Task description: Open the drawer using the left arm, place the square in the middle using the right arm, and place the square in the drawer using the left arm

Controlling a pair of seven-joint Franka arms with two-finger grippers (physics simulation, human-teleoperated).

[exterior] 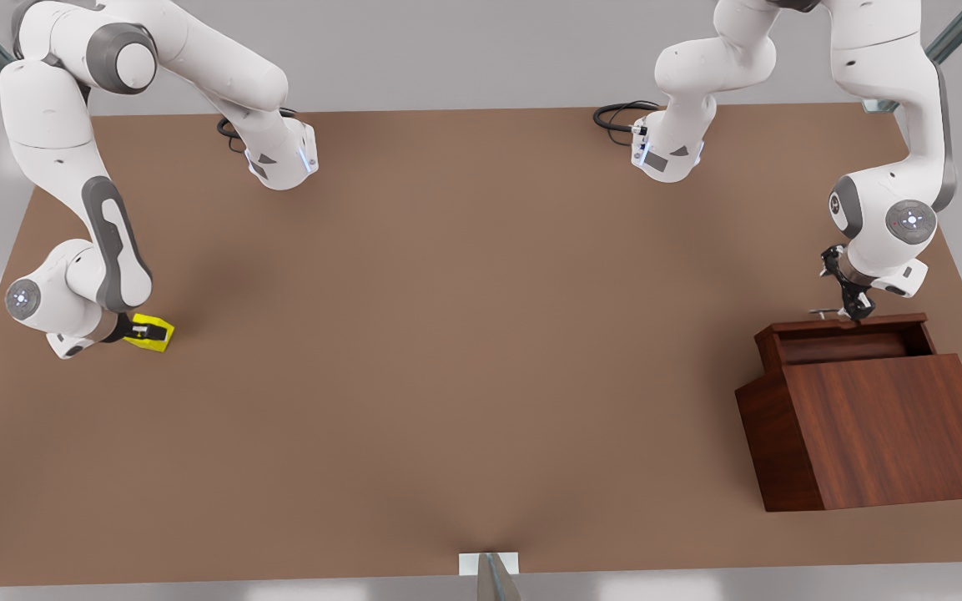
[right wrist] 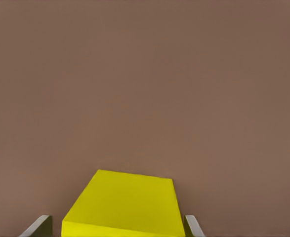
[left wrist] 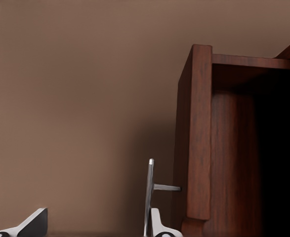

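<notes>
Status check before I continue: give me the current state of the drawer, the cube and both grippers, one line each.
drawer: pulled partly open, inside looks empty.
drawer handle: between the left gripper's fingers.
yellow cube: on the table, flanked by the right gripper's fingers.
left gripper: open, at the handle.
right gripper: around the cube, contact unclear.

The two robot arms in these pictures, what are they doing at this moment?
The left gripper is at the silver handle of the drawer, which is already pulled partly out of the wooden cabinet; its fingers stand apart with the bar beside one of them. The right gripper, at the front view's left, has the yellow square between its open fingers on the brown table.
</notes>
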